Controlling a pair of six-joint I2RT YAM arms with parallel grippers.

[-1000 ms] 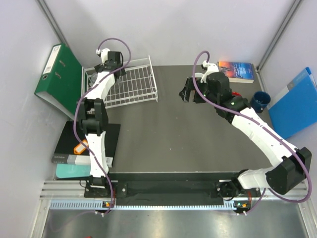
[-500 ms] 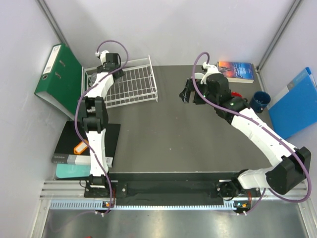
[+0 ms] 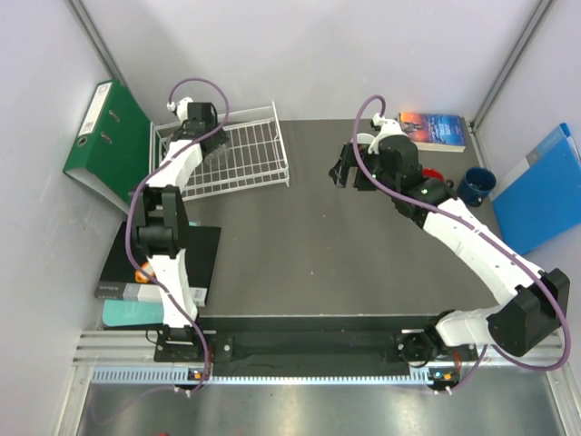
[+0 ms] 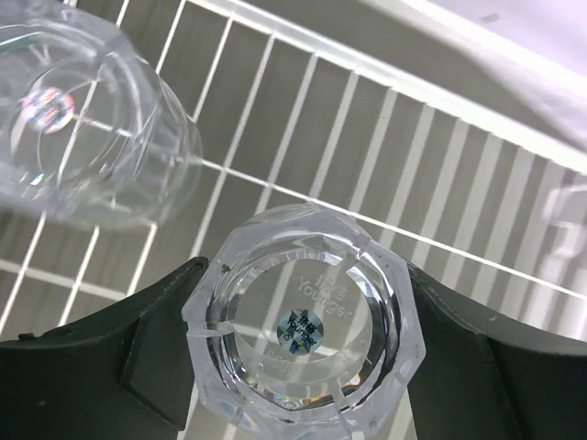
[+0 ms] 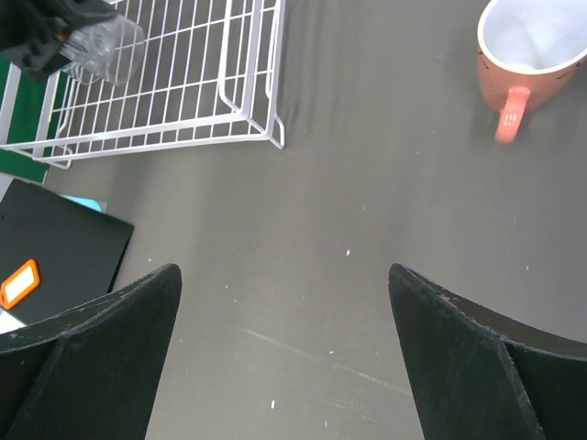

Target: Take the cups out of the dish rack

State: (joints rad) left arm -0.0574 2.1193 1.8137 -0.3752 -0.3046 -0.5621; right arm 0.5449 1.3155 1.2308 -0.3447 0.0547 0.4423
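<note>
In the left wrist view a clear faceted glass tumbler [image 4: 303, 325] sits between my left gripper's [image 4: 304, 341] dark fingers [image 4: 156, 357], which press on both of its sides over the white wire dish rack [image 4: 367, 137]. A second clear tumbler [image 4: 83, 128] lies on the rack floor to the upper left. From above, my left gripper [image 3: 192, 118] is over the middle of the rack. My right gripper [image 5: 284, 302] hangs open over bare table, right of the rack [image 5: 183, 92]. An orange-red mug [image 5: 532, 46] and a dark blue mug [image 3: 476, 185] stand on the table.
A green binder [image 3: 109, 136] leans left of the rack. A book [image 3: 434, 130] lies at the back right and a blue folder [image 3: 540, 191] at the right edge. A black notebook [image 3: 123, 263] with an orange tag [image 3: 145, 270] lies at the near left.
My left gripper has moved slightly toward the rack's front and its fingers have come in on the tumbler. The right arm has barely moved.
</note>
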